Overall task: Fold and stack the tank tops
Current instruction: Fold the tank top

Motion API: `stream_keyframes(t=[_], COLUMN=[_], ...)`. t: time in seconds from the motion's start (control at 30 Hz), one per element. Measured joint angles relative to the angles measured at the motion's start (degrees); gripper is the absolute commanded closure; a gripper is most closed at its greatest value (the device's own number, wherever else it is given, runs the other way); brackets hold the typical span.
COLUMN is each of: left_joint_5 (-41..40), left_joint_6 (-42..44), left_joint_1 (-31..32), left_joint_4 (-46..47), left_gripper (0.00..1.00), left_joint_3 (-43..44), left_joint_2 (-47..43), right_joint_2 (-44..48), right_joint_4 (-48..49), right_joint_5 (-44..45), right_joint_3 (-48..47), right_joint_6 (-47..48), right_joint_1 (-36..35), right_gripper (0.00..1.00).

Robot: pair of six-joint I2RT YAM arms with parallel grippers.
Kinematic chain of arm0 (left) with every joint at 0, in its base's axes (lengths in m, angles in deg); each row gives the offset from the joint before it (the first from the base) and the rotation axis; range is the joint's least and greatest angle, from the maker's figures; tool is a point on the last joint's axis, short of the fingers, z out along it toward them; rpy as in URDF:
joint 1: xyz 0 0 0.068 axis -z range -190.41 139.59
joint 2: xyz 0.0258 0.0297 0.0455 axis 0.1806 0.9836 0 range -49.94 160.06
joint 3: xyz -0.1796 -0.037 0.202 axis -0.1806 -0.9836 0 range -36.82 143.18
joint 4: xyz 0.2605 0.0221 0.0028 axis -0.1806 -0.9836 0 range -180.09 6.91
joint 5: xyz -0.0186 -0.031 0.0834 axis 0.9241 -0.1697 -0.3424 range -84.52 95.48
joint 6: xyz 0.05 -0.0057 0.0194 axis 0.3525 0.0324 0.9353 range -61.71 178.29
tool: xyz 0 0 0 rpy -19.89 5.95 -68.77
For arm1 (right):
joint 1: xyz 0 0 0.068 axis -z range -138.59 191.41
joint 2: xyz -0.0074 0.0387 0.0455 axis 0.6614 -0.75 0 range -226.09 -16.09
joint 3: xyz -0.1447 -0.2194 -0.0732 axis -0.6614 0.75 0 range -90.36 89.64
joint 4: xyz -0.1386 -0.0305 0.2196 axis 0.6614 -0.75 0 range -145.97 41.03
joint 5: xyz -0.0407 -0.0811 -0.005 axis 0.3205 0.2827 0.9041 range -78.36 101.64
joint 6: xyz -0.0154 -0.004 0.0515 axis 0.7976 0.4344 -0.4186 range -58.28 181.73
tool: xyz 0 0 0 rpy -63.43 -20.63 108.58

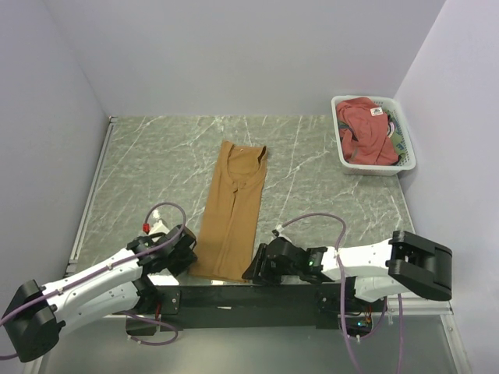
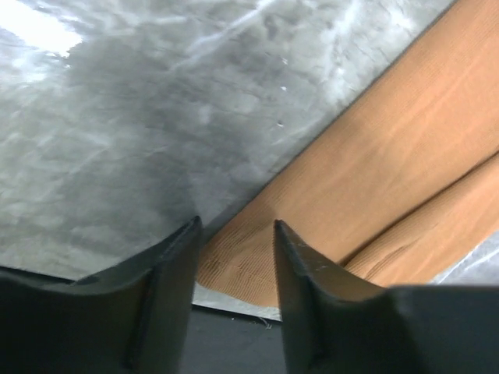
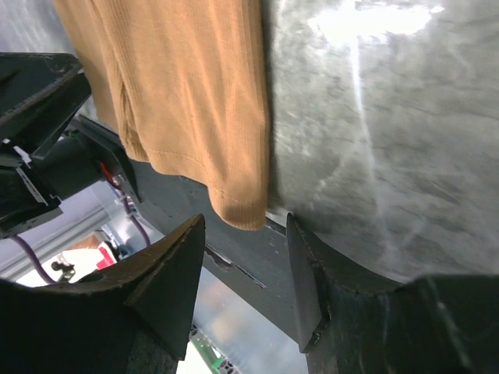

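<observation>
Between left tool (image 1: 189, 248) and right tool (image 1: 250, 271) lies the tan tank top (image 1: 234, 206).

No legible text. White label (image 1: 376, 114) on the rust-red tank top (image 1: 362, 128) in the basket (image 1: 406, 159): too small to read.

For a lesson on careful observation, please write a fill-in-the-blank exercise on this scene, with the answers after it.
1. The rust-red tank top lies bunched inside the white ____.
2. The number of tank tops lying on the table is ____: the tan tank top alone.
3. The left gripper and the right gripper, at the tan top's near corners, both have their jaws ____.

Missing words: basket; one; open.
</observation>
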Motion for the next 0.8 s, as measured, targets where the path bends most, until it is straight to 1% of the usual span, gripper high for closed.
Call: stream_keyframes(t=[0.03, 0.13, 0.2, 0.23, 0.27, 0.33, 0.37, 0.4, 0.43, 0.47, 0.5, 0.63, 0.8], left_joint_5=[0.5, 1.79, 2.54, 2.8, 3.15, 3.61, 3.98, 4.17, 4.55, 4.74, 5.01, 6.56, 9.99], left_joint_6=[0.42, 1.75, 2.54, 2.93, 3.13, 4.02, 4.5, 4.79, 5.46, 5.86, 6.32, 7.91, 8.5], left_joint_1=[-0.15, -0.39, -0.48, -0.5, -0.52, -0.52, -0.52, -0.55, -0.57, -0.57, -0.57, -0.57, -0.26], left_joint_4=[0.72, 2.69, 3.63, 3.96, 4.24, 4.68, 4.98, 5.2, 5.51, 5.73, 5.86, 6.16, 7.45], left_gripper=[0.6, 0.66, 0.72, 0.75, 0.8, 0.85, 0.94, 0.98, 0.99, 0.99, 0.99, 0.99, 0.99], left_joint_3=[-0.24, -0.57, -0.55, -0.57, -0.57, -0.57, -0.57, -0.57, -0.48, -0.46, -0.46, -0.46, -1.16], left_joint_2=[0.15, 0.96, 1.64, 1.86, 2.16, 2.54, 2.64, 2.84, 2.93, 2.93, 2.93, 2.64, -0.17], right_joint_2=[-0.52, -2.01, -3.02, -3.45, -3.8, -4.66, -5.01, -5.35, -5.64, -5.79, -5.97, -4.79, 1.07], right_joint_4=[0.83, 3.1, 4.55, 5.16, 5.55, 6.1, 6.21, 6.21, 6.12, 6.01, 5.53, 3.48, -2.84], right_joint_5=[-0.09, -0.74, -1.36, -1.62, -1.84, -2.58, -2.89, -3.1, -3.34, -3.58, -3.76, -4.17, -3.89], right_joint_3=[-0.02, -0.07, 0.0, 0.0, 0.0, -0.07, -0.15, -0.31, -0.39, -0.39, -0.35, -0.13, 1.05], right_joint_6=[-0.2, -0.5, -0.83, -0.85, -0.83, -0.76, -0.57, -0.31, 0.13, 0.52, 0.9, 2.43, 5.18], right_joint_1=[-0.02, 0.0, 0.02, 0.02, 0.02, 0.2, 0.35, 0.61, 0.83, 1.03, 1.31, 2.4, 2.6], right_gripper=[0.47, 0.49, 0.51, 0.53, 0.56, 0.61, 0.63, 0.67, 0.8, 0.86, 0.89, 0.96, 0.97])
